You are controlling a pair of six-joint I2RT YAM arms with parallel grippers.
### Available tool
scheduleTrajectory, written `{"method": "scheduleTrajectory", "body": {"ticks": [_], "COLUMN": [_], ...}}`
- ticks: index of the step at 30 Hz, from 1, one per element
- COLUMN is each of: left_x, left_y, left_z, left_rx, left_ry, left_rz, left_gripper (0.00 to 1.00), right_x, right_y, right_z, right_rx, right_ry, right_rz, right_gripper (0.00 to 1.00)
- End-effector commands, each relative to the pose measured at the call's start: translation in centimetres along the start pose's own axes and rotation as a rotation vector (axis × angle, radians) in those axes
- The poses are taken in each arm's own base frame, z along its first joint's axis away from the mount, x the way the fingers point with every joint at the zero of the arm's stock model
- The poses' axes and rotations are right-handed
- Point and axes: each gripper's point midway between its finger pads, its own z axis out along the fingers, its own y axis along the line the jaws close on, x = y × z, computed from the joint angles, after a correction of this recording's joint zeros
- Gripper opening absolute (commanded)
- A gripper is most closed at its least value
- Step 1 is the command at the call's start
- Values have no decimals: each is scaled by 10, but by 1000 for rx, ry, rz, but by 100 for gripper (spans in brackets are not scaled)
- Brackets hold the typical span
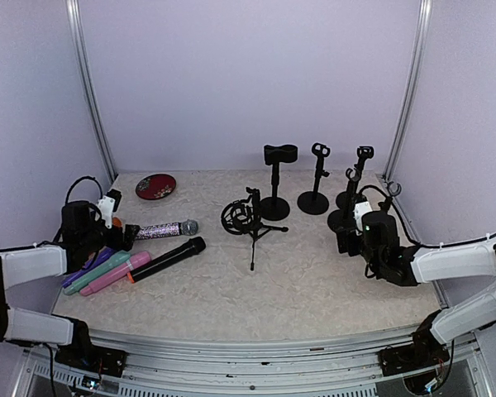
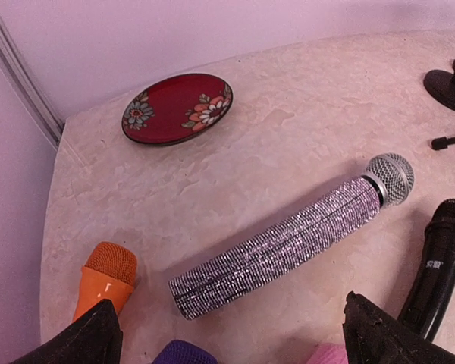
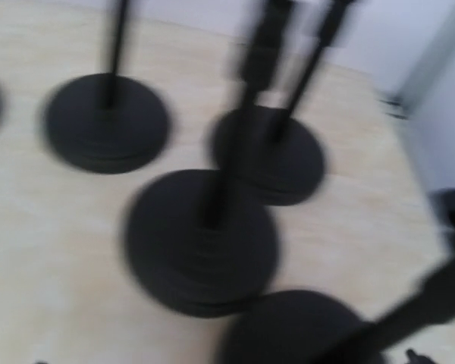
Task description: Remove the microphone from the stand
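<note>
The glittered microphone point(image 2: 288, 243) is found lying flat on the tabletop point(image 2: 288, 114) near the left edge, clear of every stand. Its long axis is set roughly along the near edge, with the butt toward the left edge and the mesh head toward the middle. The left fingers point(image 2: 379, 337) are spread wide apart with nothing held. They are placed just behind the butt end, so the body is seen running away from them and slanting to the right. A black microphone point(image 2: 440, 258) is laid just beside it on the right and an orange-headed one point(image 2: 106, 277) on the left, so little free room is left on either flank. The right fingers point(image 1: 345, 241) are held well apart from it, close to the right edge among the black stands point(image 3: 201, 243). They are spread wide, though the right wrist view is smeared. In the top view no microphone can be made out in any clip, neither in the tripod mount point(image 1: 248, 217) nor in the round-based stands. The removal is therefore judged to be done, or nearly so. Should the microphone have to be handled again, the left arm is clearly the nearer one, and the fingers would have to be closed across the slanted body, not along it.
</note>
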Motion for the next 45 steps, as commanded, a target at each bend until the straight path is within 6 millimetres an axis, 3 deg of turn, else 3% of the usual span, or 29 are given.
{"method": "scheduleTrajectory", "body": {"ticks": [1,4,7,16,24,45], "left_x": [-40,-34,-36,-23,-22,-22], "left_y": [18,20,25,22,31,33], "left_z": [6,14,11,-10,7,8], "left_rx": [-73,-91,-128,-151,-143,-139], "left_ry": [-231,-269,-357,-471,-420,-420], "left_rz": [-60,-109,-137,-146,-185,-193], "left_gripper": [99,99,99,99,99,99], "right_x": [-32,-36,-36,-3,3,6], "right_y": [-49,-67,-86,-134,-128,-134], "right_z": [-6,-11,-5,25,45,43], "right_rx": [131,161,189,190,129,120], "right_ry": [-145,-230,-240,-252,-269,-279], "right_rz": [76,76,89,181,135,169], "right_gripper": [100,100,100,100,100,100]}}
